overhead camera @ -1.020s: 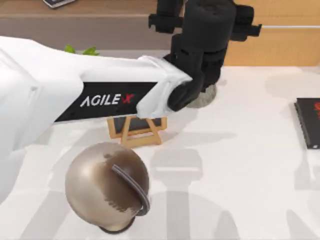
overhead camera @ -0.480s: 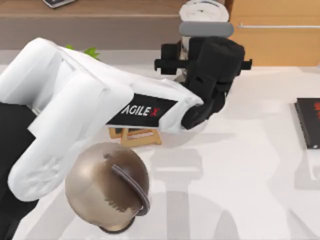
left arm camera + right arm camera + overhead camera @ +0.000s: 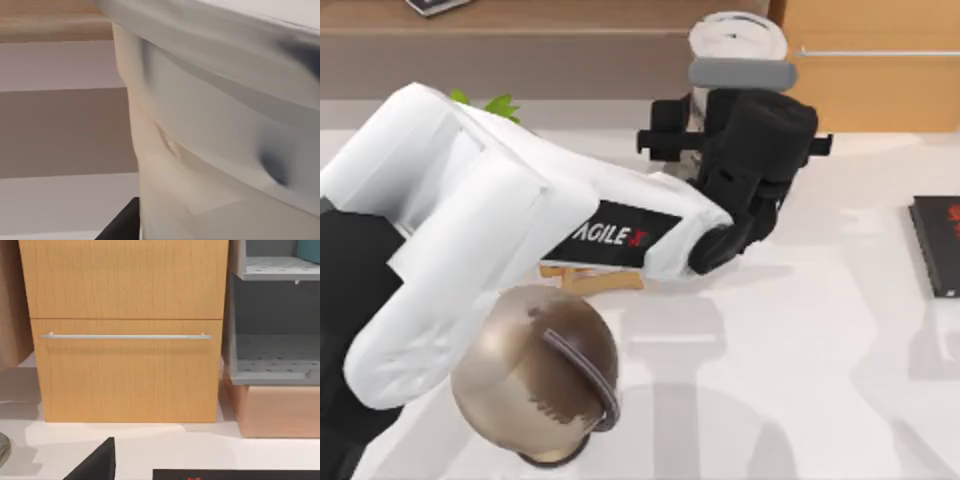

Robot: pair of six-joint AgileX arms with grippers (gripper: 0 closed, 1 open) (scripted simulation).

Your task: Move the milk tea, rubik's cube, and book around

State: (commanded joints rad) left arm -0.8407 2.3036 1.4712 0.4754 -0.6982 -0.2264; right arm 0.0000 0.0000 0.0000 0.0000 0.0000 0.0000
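The milk tea (image 3: 737, 45) is seen raised off the bench (image 3: 800, 340), at the far middle of the top view, its white lid uppermost and a grey band just beneath it. It is held by the left pincer (image 3: 735, 130), whose black wrist sits directly below the cup in that view; in the left wrist view the pale cup wall (image 3: 215, 150) is pressed close to the lens, so the pincer is judged to be clamped on the cup. The carrying step is taken to be in hand: the cup is lifted and not yet set down. A level, upright transfer is called for next, then a gentle lowering onto a free patch of bench. Below the left arm a small wooden easel (image 3: 595, 275) and a bronze helmet (image 3: 535, 375) are found. The book (image 3: 938, 255) lies at the right edge, well apart. The right pincer's state cannot be told; its wrist view faces a wooden drawer front (image 3: 125, 330).
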